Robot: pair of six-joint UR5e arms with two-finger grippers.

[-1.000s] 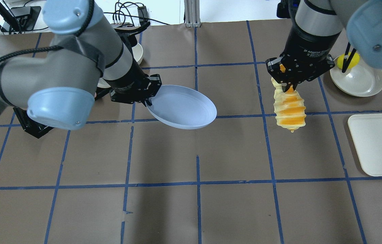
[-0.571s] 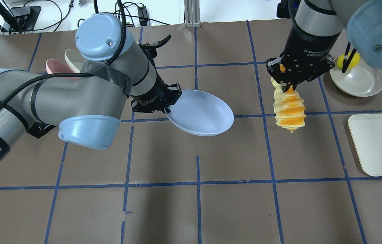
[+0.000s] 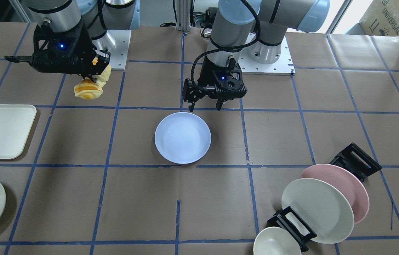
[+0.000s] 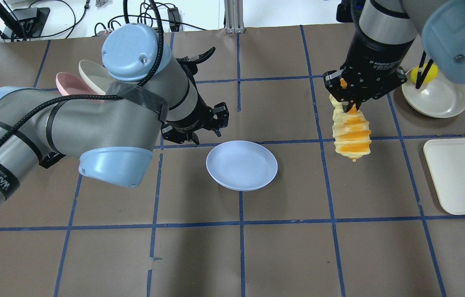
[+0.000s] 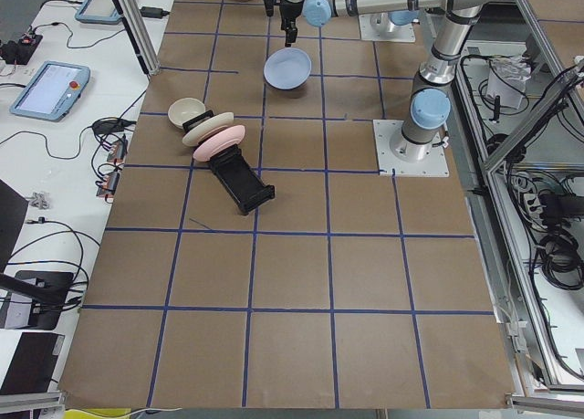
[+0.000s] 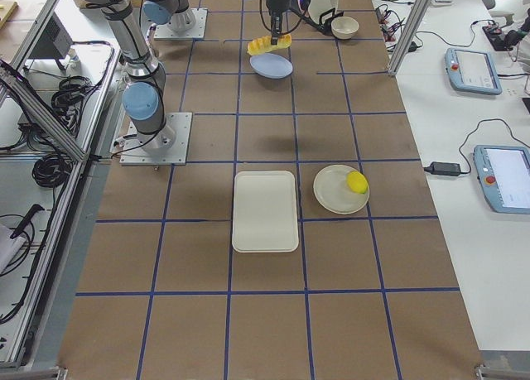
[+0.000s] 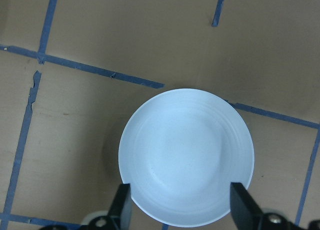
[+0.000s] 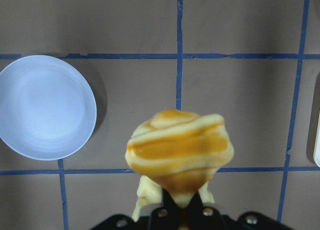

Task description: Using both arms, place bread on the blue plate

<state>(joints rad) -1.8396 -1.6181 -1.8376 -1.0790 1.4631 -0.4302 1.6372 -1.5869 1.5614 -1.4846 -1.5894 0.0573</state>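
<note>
The blue plate [image 4: 241, 165] lies flat on the brown table near the middle; it also shows in the front view [image 3: 182, 137] and in both wrist views [image 7: 186, 155] [image 8: 45, 107]. My left gripper [image 4: 207, 137] is open and empty, hovering just behind the plate's near-robot rim; its fingers [image 7: 121, 207] are well above that rim. My right gripper [image 4: 350, 108] is shut on the top end of the bread [image 4: 352, 134], which hangs downward above the table, well to the right of the plate. The bread also shows in the front view [image 3: 87, 88] and the right wrist view [image 8: 179, 150].
A white tray [image 4: 461, 175] lies at the right edge. A cream plate [image 4: 436, 97] holding a yellow fruit [image 4: 424, 73] sits behind it. A black rack with a pink plate [image 3: 353, 187], a cream plate [image 3: 318, 209] and a bowl [image 3: 275, 242] stands at the far left.
My left gripper carried the tilted blue plate to the right, set it flat on the table, and is still opening above it. The right arm and bread have not moved.
</note>
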